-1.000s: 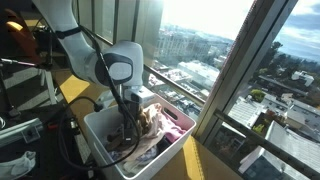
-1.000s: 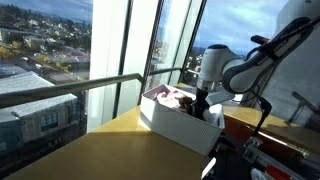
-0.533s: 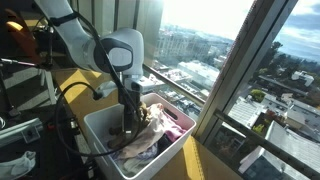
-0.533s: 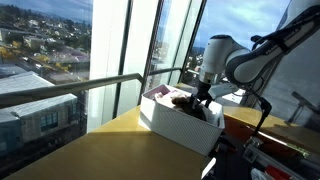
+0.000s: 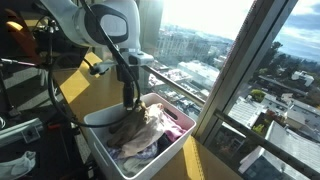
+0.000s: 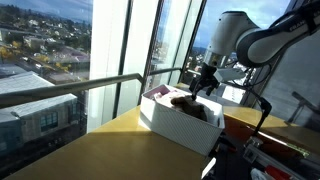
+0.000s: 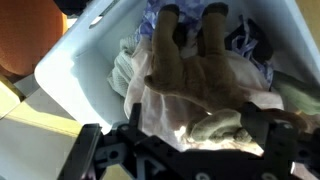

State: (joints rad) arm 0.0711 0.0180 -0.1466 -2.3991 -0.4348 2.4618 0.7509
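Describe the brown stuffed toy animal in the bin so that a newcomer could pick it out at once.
Beside the tall windows, a white bin of laundry stands on the wooden table. On top of the pile, right under the open tool, lies the brown stuffed toy animal. It is the only dull brown piece, draped over a pale cream cloth, with blue patterned fabric beside it.

Exterior camera close beside bin (image 5: pixel 100 135), slightly above, looks along bench's window edge; glass (image 5: pixel 200 40) at frame right, city beyond. Exterior camera from opposite end, farther back, low over bench (image 6: pixel 90 150), glass at frame left. Wrist camera looks straight down into bin, very near, claw (image 7: pixel 185 150) at lower frame edge. All three views share bin.
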